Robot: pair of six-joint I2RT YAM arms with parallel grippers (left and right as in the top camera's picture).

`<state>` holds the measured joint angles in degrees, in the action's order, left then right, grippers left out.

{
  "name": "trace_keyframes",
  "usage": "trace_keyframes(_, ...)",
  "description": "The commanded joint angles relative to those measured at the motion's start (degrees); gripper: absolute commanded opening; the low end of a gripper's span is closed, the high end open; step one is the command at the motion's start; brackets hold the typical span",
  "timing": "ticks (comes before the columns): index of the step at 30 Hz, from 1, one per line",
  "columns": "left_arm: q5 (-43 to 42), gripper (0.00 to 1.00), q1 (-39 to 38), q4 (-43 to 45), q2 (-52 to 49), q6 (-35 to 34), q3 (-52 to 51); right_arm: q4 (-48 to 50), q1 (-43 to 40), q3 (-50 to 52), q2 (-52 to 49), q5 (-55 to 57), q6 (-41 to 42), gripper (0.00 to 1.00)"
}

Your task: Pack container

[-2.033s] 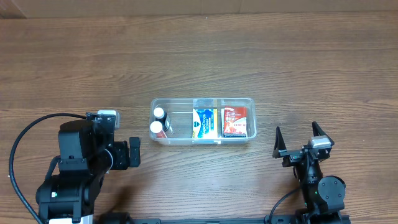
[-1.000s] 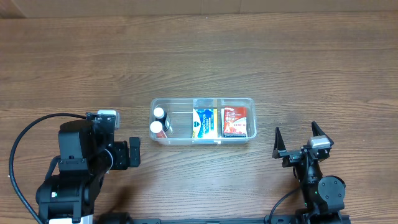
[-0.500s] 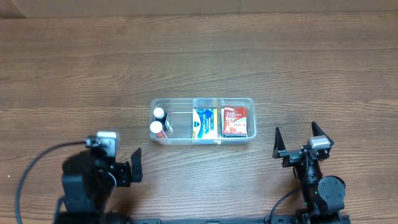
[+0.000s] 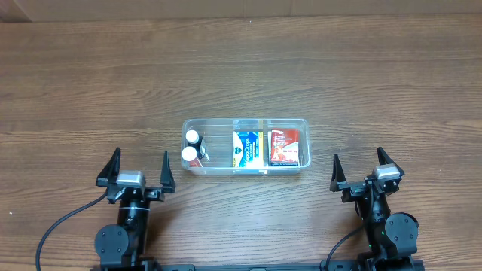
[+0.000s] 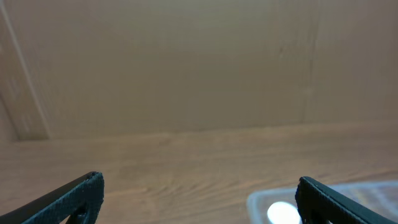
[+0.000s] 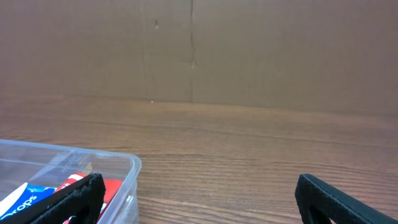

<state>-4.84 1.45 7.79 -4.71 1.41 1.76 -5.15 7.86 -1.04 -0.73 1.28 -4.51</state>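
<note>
The clear plastic container sits at the table's middle. It holds two small white-capped bottles at its left end, a blue and yellow box in the middle and a red box at the right. My left gripper is open and empty near the front edge, left of the container. My right gripper is open and empty near the front edge, right of the container. The container's corner shows in the left wrist view and in the right wrist view.
A brown cardboard wall stands behind the wooden table. A black cable runs from the left arm toward the front left.
The left arm has turned its gripper at the same height near the front edge, left of the container, its open fingers now pointing away. The right arm has not moved.
</note>
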Motion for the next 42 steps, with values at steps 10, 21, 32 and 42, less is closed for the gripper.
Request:
trace_keyframes(10, 3.6, 1.0, -0.7, -12.2, 2.3, 2.0, -1.5, 0.5, -0.3, 0.6, 0.6, -0.3, 0.0, 1.0)
trace_keyframes(21, 3.5, 1.0, -0.7, -12.2, 2.2, 2.0, -1.5, 0.5, -0.3, 0.6, 0.6, -0.3, 0.0, 1.0)
trace_keyframes(32, 3.6, 1.0, -0.7, -12.2, 2.2, 2.1, -1.5, 0.5, -0.3, 0.6, 0.6, -0.3, 0.0, 1.0)
trace_keyframes(42, 3.6, 1.0, -0.7, -12.2, 2.2, 2.1, -1.5, 0.5, -1.1, 0.6, 0.6, -0.3, 0.0, 1.0)
